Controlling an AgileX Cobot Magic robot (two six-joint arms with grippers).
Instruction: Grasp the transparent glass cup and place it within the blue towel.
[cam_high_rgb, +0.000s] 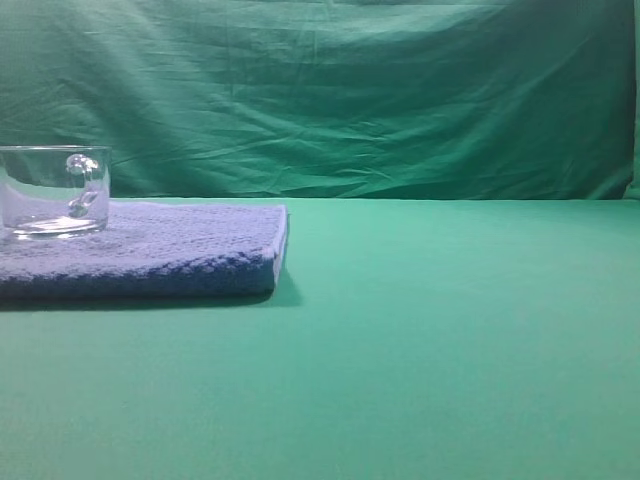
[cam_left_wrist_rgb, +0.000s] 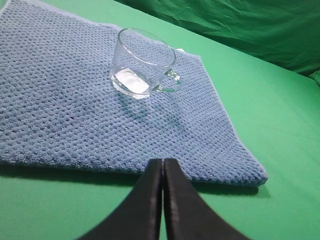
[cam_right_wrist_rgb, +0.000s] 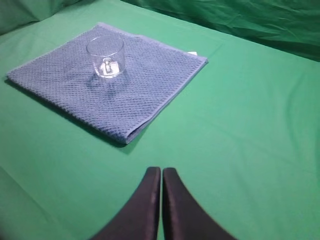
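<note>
The transparent glass cup (cam_high_rgb: 55, 190) stands upright on the blue towel (cam_high_rgb: 170, 250) at the far left of the exterior high view, its handle to the right. It also shows in the left wrist view (cam_left_wrist_rgb: 142, 62) on the towel (cam_left_wrist_rgb: 60, 110), and in the right wrist view (cam_right_wrist_rgb: 105, 56) on the towel (cam_right_wrist_rgb: 135, 85). My left gripper (cam_left_wrist_rgb: 163, 162) is shut and empty, over the towel's near edge, well short of the cup. My right gripper (cam_right_wrist_rgb: 161, 171) is shut and empty above bare green cloth, far from the towel. Neither gripper shows in the exterior high view.
A green cloth (cam_high_rgb: 450, 330) covers the table and a creased green backdrop (cam_high_rgb: 350, 90) hangs behind it. The towel's right edge (cam_high_rgb: 281, 240) ends left of the middle of the table.
</note>
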